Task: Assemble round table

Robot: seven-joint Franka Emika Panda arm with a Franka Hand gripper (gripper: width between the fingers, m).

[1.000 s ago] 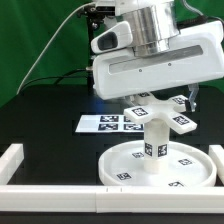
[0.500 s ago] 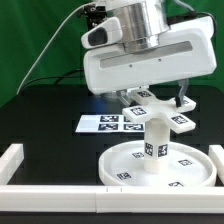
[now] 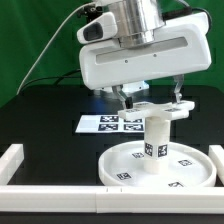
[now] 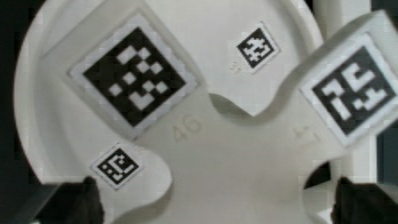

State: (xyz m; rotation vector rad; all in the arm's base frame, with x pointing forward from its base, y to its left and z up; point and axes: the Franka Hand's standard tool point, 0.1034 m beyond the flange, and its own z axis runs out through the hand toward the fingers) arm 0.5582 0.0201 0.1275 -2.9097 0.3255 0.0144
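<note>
Border rail (image 3: pixel 18 158): white; it runs down the exterior view's left and across the near side, at 6 o'clock from the disc; I see another stretch at the exterior view's right.
Surface (image 3: pixel 50 105): black and flat; it carries every part I can see.
Marker board (image 3: pixel 103 123): thin white sheet with tags facing up; it lies flat at about 10 o'clock from the disc and apart from it; its far end runs behind the leg.
Round disc (image 3: pixel 125 168): lies flat on the surface with small tags facing up; its near edge sits just beside the rail at 6 o'clock.
Leg (image 3: pixel 153 138): short thick cylinder; it stands upright near the middle of the disc with two tags turned toward the exterior camera.
Cross-shaped foot (image 3: pixel 160 109): sits level on top of the leg, at 12 o'clock from it, tags facing up; in the wrist view the foot (image 4: pixel 214 125) fills most of the picture, with two large tags on its arms.
Pincer (image 3: pixel 150 101): spread wide, no grip closed; its fingers (image 3: pixel 122 98) hang down at 9 and 3 o'clock of the foot, level with it; in the wrist view I see dark fingertips (image 4: pixel 71 198) on either side of the foot; I cannot tell whether either pad touches it.
Arm housing (image 3: pixel 140 60): white block directly above the foot, at 12 o'clock; it hides the scene behind it.
</note>
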